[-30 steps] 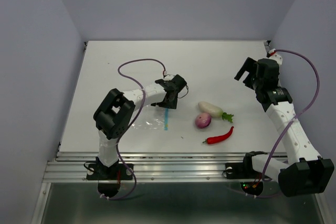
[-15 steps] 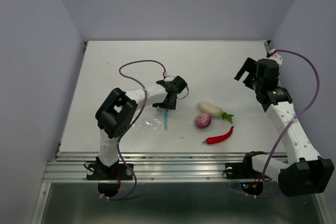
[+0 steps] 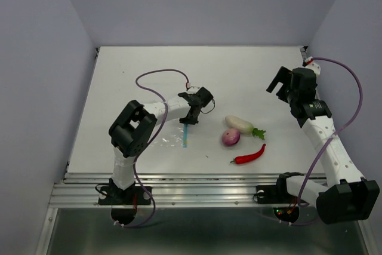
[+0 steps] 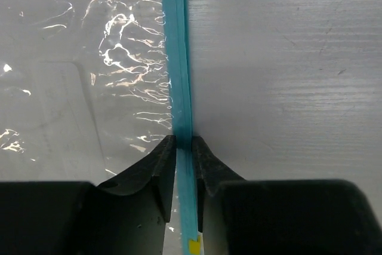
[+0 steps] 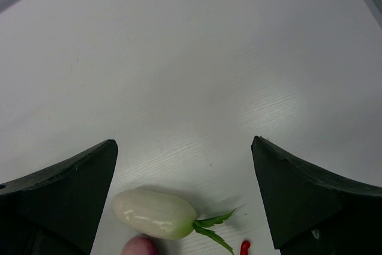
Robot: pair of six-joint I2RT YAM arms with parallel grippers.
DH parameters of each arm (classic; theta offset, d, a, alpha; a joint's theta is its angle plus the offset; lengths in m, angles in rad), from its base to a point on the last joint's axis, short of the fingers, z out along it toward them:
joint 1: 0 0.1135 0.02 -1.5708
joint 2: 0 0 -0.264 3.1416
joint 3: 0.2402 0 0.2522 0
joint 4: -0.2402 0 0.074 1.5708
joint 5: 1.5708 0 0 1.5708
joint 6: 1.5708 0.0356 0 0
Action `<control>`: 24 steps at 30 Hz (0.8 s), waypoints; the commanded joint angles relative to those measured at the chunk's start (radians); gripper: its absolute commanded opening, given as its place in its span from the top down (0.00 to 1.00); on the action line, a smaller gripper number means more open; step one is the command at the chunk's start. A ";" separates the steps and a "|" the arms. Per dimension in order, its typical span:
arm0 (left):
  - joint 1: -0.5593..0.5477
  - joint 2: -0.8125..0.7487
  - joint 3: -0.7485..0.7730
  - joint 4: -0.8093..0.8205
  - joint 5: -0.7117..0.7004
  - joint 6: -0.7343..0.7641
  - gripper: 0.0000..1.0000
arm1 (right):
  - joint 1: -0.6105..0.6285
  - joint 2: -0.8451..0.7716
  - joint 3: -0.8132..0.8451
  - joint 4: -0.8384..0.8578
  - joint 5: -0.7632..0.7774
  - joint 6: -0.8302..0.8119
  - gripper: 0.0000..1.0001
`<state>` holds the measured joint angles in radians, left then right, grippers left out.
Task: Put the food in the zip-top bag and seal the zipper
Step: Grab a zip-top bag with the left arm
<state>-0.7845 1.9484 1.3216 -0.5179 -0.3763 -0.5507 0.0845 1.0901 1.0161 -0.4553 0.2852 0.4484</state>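
The clear zip-top bag [image 3: 166, 142] lies flat on the white table, its light-blue zipper [image 3: 185, 135] on the right edge. My left gripper [image 3: 190, 116] is partway along that strip. In the left wrist view the gripper [image 4: 184, 145] is shut on the zipper [image 4: 178, 58], and the crinkly bag [image 4: 89, 82] spreads to the left. The food lies to the right of the bag: white radish [image 3: 240, 123], purple onion [image 3: 231, 137], red chili [image 3: 249, 156]. My right gripper [image 3: 278, 82] hangs open and empty above the table, far right; in its wrist view the gripper [image 5: 184, 143] looks down on the radish [image 5: 154, 214].
Purple cables loop off both arms. The onion [image 5: 140, 246] and the chili tip [image 5: 245, 246] sit at the bottom edge of the right wrist view. Grey walls close the table on three sides, and a metal rail [image 3: 197, 186] runs along the near edge.
The left jaws have closed from wide open onto the blue zipper strip. The strip has shifted slightly left. The right arm has not moved.
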 commanded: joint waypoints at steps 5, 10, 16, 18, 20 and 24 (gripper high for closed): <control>-0.002 0.030 -0.012 -0.021 -0.024 -0.009 0.96 | 0.000 -0.022 0.001 0.046 0.032 -0.010 0.00; -0.002 -0.029 -0.024 0.008 -0.029 -0.009 1.00 | 0.000 -0.024 -0.005 0.047 -0.004 -0.010 0.00; -0.002 -0.179 -0.061 0.053 -0.053 -0.009 1.00 | 0.000 -0.022 0.009 0.050 -0.159 -0.046 0.00; -0.002 -0.250 -0.076 0.071 -0.041 -0.005 1.00 | 0.000 -0.024 0.003 0.073 -0.225 -0.063 0.00; -0.002 -0.314 -0.100 0.110 0.002 0.015 1.00 | 0.000 -0.019 -0.013 0.113 -0.368 -0.079 0.00; -0.002 -0.399 -0.136 0.163 0.068 0.031 1.00 | 0.000 0.023 -0.045 0.208 -0.628 -0.063 0.00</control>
<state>-0.7841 1.6371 1.2125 -0.4290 -0.3569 -0.5457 0.0845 1.0916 0.9947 -0.3862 -0.0517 0.3977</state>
